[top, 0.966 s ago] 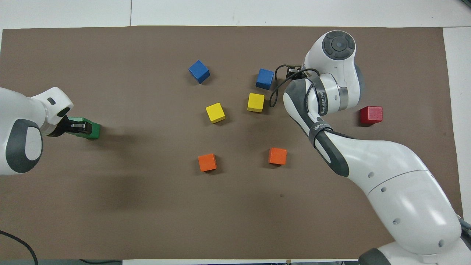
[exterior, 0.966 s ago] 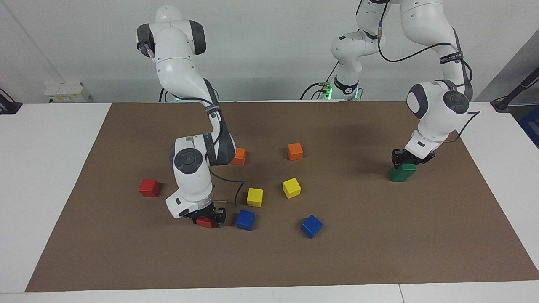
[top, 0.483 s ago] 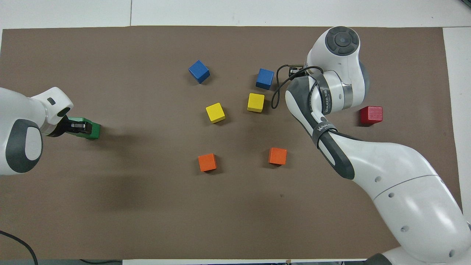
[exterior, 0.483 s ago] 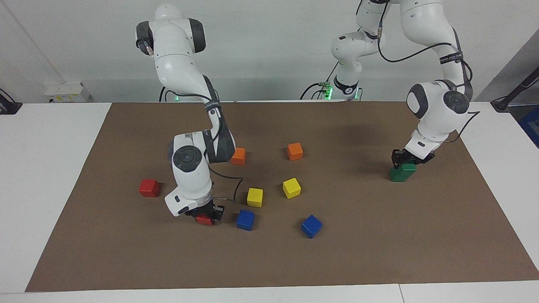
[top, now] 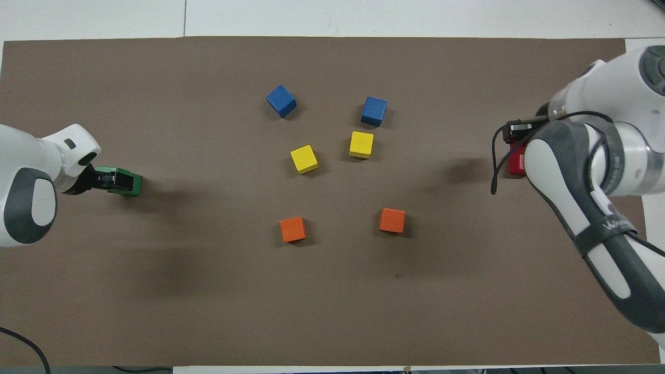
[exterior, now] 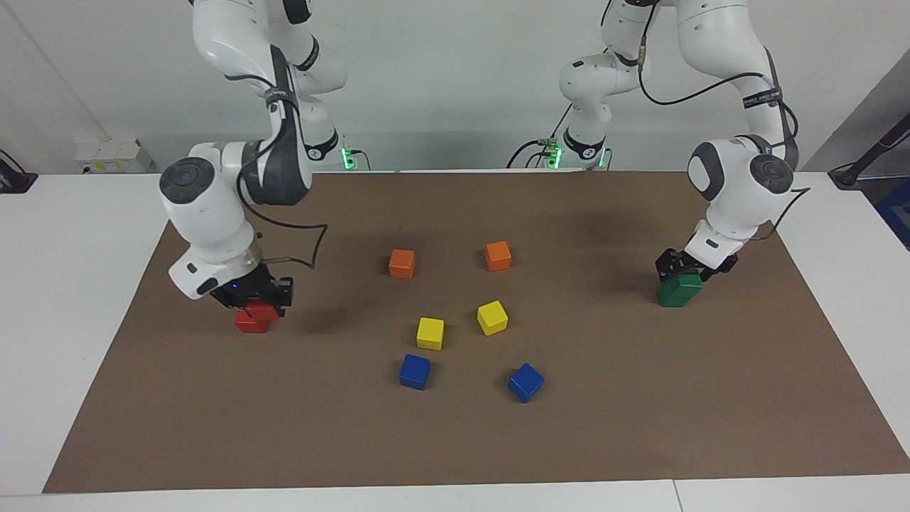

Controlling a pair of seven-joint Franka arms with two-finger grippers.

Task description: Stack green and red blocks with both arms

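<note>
Now right tool clamps glossy red cube in the air near second red cube; left tool released over green stack.

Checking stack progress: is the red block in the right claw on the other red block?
Not yet: the red block in the right claw is in the air near the other red block.
</note>
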